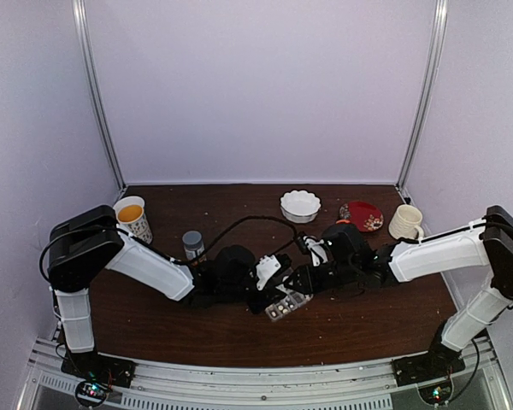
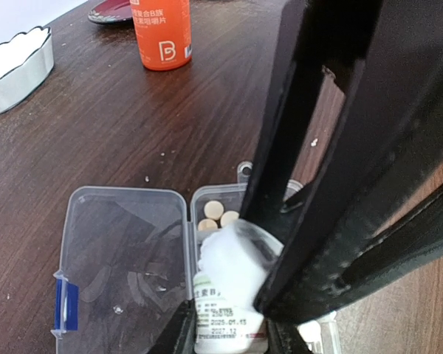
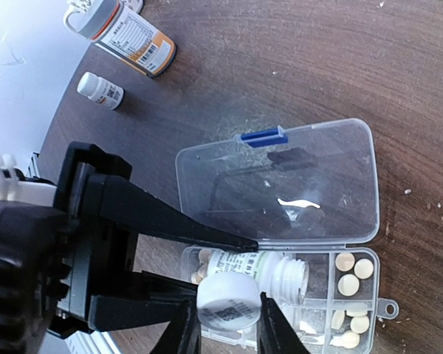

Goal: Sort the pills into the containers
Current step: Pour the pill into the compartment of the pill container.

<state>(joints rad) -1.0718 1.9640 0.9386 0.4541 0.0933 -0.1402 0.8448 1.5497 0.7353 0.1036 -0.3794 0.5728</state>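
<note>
Over brown worktop [image 3: 280, 59], left gripper [image 2: 232, 343] clamping white plastic bottle [image 3: 240, 262], right gripper [image 3: 227, 310] pinching white cap [image 3: 225, 299]; I'm planning slow pour into clear compartmented box [image 3: 317, 162].

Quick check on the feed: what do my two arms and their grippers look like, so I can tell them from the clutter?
The left arm and right arm both have smooth white link shells with bulky black joints. The left gripper and right gripper are matte black, with long, flat, tapering fingers. A thin black cable arcs between the wrists.
</note>
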